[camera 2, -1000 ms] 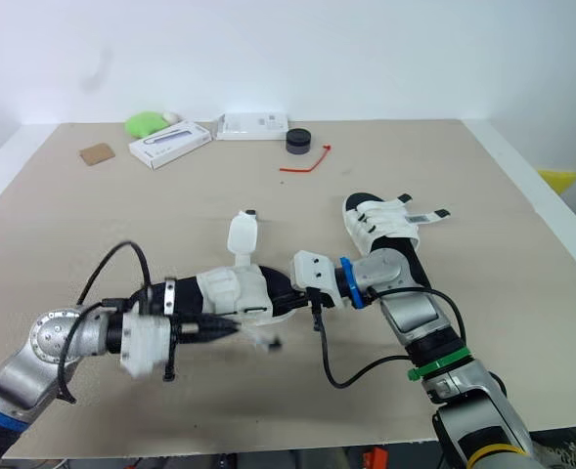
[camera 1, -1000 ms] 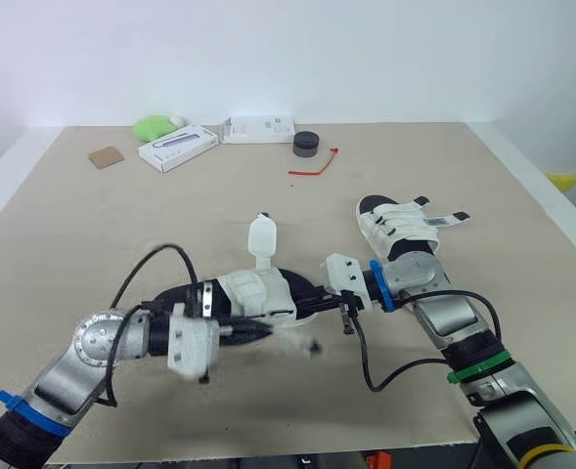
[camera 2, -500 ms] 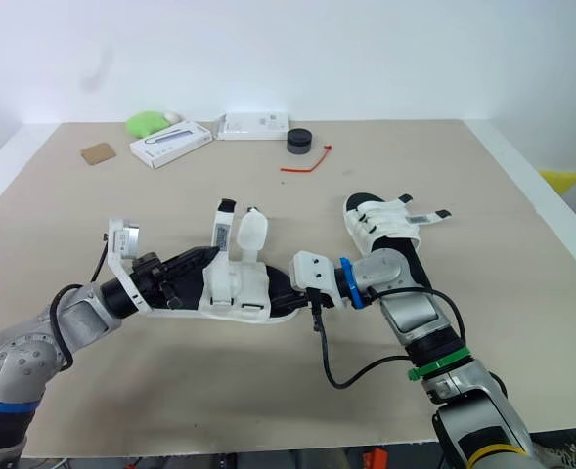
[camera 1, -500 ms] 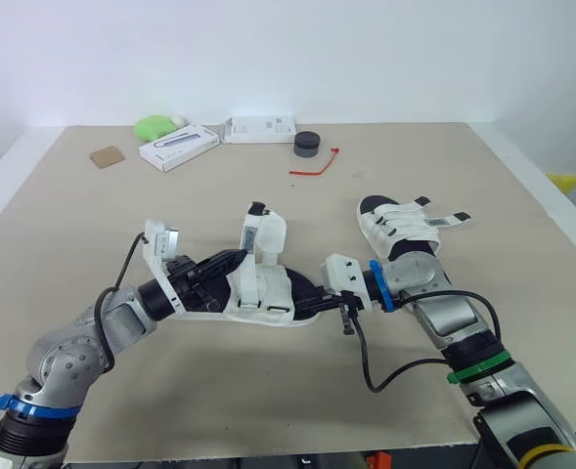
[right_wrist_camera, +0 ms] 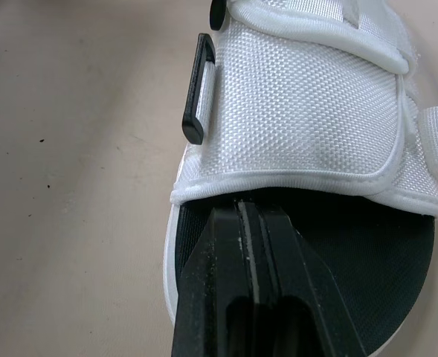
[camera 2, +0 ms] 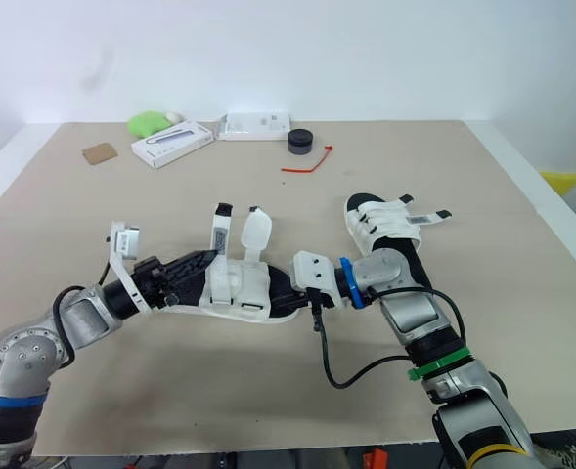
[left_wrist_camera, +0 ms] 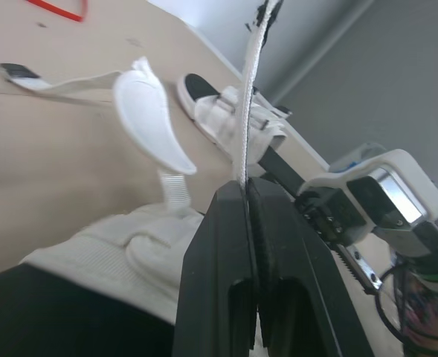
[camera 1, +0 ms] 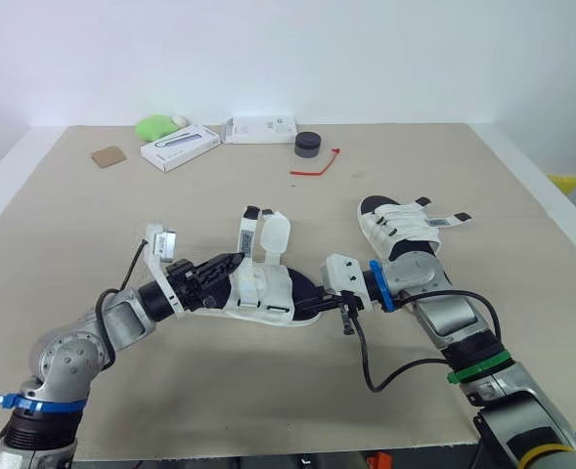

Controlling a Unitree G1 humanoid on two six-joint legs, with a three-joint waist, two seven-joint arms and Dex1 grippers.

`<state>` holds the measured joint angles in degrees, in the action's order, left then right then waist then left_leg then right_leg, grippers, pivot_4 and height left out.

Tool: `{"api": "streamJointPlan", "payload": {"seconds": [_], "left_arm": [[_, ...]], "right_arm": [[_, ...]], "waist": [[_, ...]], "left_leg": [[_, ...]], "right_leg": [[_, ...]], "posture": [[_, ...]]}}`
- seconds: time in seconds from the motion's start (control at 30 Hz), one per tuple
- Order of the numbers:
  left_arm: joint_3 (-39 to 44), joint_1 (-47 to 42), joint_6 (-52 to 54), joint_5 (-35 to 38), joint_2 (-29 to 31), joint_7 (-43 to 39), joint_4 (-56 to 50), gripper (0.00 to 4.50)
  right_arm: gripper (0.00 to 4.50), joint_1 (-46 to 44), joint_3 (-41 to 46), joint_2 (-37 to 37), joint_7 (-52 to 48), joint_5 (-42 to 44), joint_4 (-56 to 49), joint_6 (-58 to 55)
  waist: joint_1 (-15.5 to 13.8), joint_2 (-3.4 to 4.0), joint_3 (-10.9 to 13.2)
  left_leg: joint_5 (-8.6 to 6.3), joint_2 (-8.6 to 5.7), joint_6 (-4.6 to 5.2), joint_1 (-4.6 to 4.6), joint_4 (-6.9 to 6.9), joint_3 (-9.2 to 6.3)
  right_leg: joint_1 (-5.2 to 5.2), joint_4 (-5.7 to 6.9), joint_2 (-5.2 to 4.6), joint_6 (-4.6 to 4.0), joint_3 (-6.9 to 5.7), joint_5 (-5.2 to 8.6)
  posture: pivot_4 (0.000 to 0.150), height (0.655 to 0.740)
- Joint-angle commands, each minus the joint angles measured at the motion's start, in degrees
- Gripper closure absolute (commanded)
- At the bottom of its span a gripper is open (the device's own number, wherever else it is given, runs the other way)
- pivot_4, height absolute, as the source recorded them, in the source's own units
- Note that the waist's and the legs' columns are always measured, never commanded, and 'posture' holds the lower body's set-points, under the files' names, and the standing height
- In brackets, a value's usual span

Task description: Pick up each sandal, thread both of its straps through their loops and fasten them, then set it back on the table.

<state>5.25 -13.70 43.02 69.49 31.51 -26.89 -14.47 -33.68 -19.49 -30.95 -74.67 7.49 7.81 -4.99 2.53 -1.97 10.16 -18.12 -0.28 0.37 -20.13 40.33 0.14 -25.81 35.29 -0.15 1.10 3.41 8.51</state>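
Observation:
A black-soled sandal (camera 1: 268, 298) with white straps lies mid-table between my two grippers. My left gripper (camera 1: 237, 261) reaches in from its left end and is shut on one white strap (left_wrist_camera: 252, 104), which stands upright with its black tip on top. A second, rounded strap (camera 1: 277, 234) stands up beside it. My right gripper (camera 1: 310, 294) is shut at the edge of the sandal's white upper (right_wrist_camera: 204, 245), next to a black loop (right_wrist_camera: 195, 89). The other sandal (camera 1: 397, 229) rests on the table to the right, its straps sticking out sideways.
At the table's far side lie a green object (camera 1: 154, 126), two white boxes (camera 1: 178, 148) (camera 1: 260, 128), a black round cap (camera 1: 307, 144), a red tie (camera 1: 317, 164) and a cardboard scrap (camera 1: 106, 155). My right arm's cable (camera 1: 385, 366) loops over the table near the front.
My left arm swung from the sandal's near side round to its left end and brought up the strap it already held, which now stands upright. The right gripper has kept its hold.

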Motion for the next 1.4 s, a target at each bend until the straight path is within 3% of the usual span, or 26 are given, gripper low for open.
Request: {"api": "streamJointPlan", "payload": {"seconds": [0.03, 0.5, 0.6, 0.67, 0.77, 1.07, 1.33, 1.4], "left_arm": [[0.1, -1.7, 0.4, -3.9, 0.1, -3.7, 3.2, 4.42], [-2.2, -4.1, 1.2, -16.0, -1.1, -11.6, 8.3, 4.42], [-2.0, -5.0, 0.4, -18.2, -1.2, -12.2, 8.9, 3.67], [-2.0, -5.3, -0.1, -19.7, -0.6, -13.3, 8.9, 2.63], [-1.4, -5.1, -1.6, -22.2, 0.4, -15.0, 9.0, 1.43], [-0.1, -10.6, -10.3, -29.1, 1.6, -20.4, 11.6, 1.43], [-4.3, -13.8, -14.8, -33.9, 0.8, -26.3, 11.2, 1.43], [-6.9, -14.1, -16.5, -37.2, 0.6, -27.6, 13.5, 2.01]], "right_arm": [[4.50, 0.2, 0.0, -0.5, 0.0, -0.5, -1.0, -0.6], [4.50, 1.1, 0.2, -1.1, 0.5, -0.1, -2.8, -1.9], [4.50, 0.9, 0.2, -1.0, 0.6, -0.1, -2.7, -2.0], [4.50, 0.9, 0.2, -0.9, 0.7, -0.1, -2.7, -1.9], [4.50, 0.8, 0.2, -0.9, 0.8, -0.2, -2.6, -1.9], [4.50, 1.0, 0.0, -0.7, 0.9, -0.2, -2.6, -1.8], [4.50, 1.2, -0.1, -0.6, 1.4, -0.3, -2.8, -1.8], [4.50, 1.3, -0.1, -0.6, 1.6, -0.4, -2.9, -1.7]], "waist": [[0.0, 0.00, 0.0], [0.0, 0.00, 0.0], [0.0, 0.00, 0.0], [0.0, 0.00, 0.0], [0.0, 0.00, 0.0], [0.0, -0.01, 0.0], [0.1, 0.00, 0.0], [0.1, 0.00, 0.0]], "left_leg": [[0.00, -0.01, 0.00, 0.00, 0.00, 0.00], [0.00, 0.03, 0.00, 0.00, 0.00, -0.04], [0.00, 0.04, 0.00, 0.00, 0.00, -0.04], [0.00, 0.04, 0.00, -0.01, 0.00, -0.04], [0.00, 0.04, 0.00, -0.01, 0.00, -0.05], [0.00, 0.05, 0.00, -0.03, 0.00, -0.05], [-0.01, 0.05, 0.01, -0.04, -0.01, -0.04], [-0.01, 0.05, 0.01, -0.04, 0.00, -0.02]], "right_leg": [[0.00, 0.00, 0.00, 0.00, 0.00, 0.00], [0.03, -0.01, -0.02, 0.01, 0.00, 0.01], [0.03, -0.01, -0.04, 0.01, 0.00, 0.00], [0.03, -0.01, -0.03, 0.04, -0.01, 0.02], [0.02, -0.01, -0.03, 0.03, -0.01, 0.02], [0.02, -0.02, -0.04, 0.03, -0.02, 0.02], [0.01, -0.02, -0.04, 0.00, 0.00, 0.00], [0.01, -0.02, -0.05, 0.02, 0.00, 0.00]], "posture": [[0.150, 0.7400], [0.150, 0.7400], [0.150, 0.7400], [0.150, 0.7400], [0.150, 0.7400], [0.150, 0.7400], [0.150, 0.7400], [0.150, 0.7400]]}}
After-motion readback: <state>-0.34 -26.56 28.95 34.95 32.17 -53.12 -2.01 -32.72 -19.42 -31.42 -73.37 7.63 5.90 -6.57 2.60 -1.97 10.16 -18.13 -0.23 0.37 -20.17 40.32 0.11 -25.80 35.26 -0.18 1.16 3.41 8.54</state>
